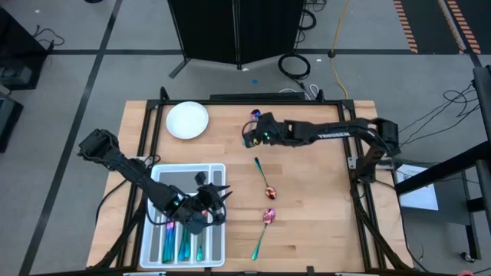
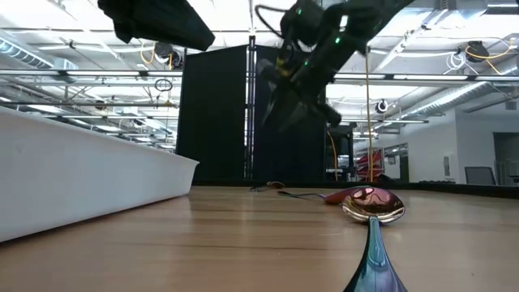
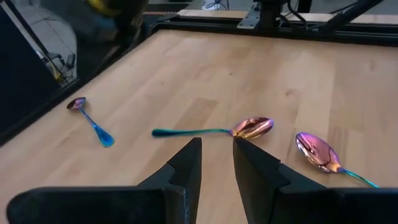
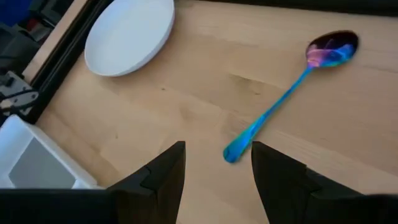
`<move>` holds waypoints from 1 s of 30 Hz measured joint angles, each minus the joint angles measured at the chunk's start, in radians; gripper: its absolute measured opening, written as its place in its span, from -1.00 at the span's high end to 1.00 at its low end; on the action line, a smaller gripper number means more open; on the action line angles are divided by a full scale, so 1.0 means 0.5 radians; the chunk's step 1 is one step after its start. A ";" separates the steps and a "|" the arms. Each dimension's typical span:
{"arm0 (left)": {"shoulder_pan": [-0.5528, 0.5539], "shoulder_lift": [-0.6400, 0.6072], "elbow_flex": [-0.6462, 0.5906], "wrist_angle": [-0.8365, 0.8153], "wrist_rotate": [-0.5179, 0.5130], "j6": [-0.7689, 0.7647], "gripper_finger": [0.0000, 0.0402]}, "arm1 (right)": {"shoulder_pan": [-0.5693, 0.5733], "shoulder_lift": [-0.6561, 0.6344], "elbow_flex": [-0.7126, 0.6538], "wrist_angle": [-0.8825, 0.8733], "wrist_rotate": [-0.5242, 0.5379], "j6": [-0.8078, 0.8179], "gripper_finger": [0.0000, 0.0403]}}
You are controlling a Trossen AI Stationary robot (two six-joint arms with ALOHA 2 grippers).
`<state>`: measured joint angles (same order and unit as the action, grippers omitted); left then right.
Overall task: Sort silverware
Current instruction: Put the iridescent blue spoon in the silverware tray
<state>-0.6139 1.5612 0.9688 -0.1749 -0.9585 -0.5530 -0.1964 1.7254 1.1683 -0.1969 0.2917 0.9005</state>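
Right gripper (image 4: pixel 214 165) partly open above a loose spoon (image 4: pixel 292 93) near the plate (image 4: pixel 127 34), apparently to grasp it; left gripper (image 3: pixel 216 163) narrow and empty over the tray (image 1: pixel 157 245) with sorted silverware (image 1: pixel 184 245); two spoons (image 1: pixel 266 203) on the desk (image 1: pixel 314 192)

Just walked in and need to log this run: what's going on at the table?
Two robot arms are sorting rainbow silverware into a compartment tray. The left gripper hangs over the tray, fingers slightly apart and holding nothing; a few pieces already lie in the compartments. The right gripper is open and empty above the far spoon, near the white plate. Two more spoons, one mid-table and one nearer the front edge, are also left on the table.
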 joint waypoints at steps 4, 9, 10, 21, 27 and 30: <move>0.014 0.000 0.000 0.075 0.015 0.096 0.53 | -0.109 0.123 0.000 0.174 -0.114 -0.001 0.15; 0.017 0.000 0.000 0.131 0.019 0.188 0.53 | -0.228 0.332 0.081 0.244 -0.220 0.031 0.15; 0.017 0.000 0.000 0.131 0.021 0.193 0.53 | -0.247 0.382 0.135 0.188 -0.231 0.026 0.15; 0.026 0.000 0.000 0.124 0.022 0.231 0.53 | -0.323 0.983 1.039 -0.799 -0.201 -0.110 0.15; 0.024 0.000 0.001 0.124 0.129 0.229 0.53 | -0.327 1.101 1.213 -1.026 -0.106 -0.094 0.15; 0.023 0.000 0.001 0.124 0.169 0.223 0.53 | -0.328 1.101 1.214 -1.013 -0.079 -0.053 0.15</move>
<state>-0.6025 1.5612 0.9691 -0.1131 -0.8738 -0.4413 -0.3604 2.2757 1.7752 -0.7033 0.2523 0.8742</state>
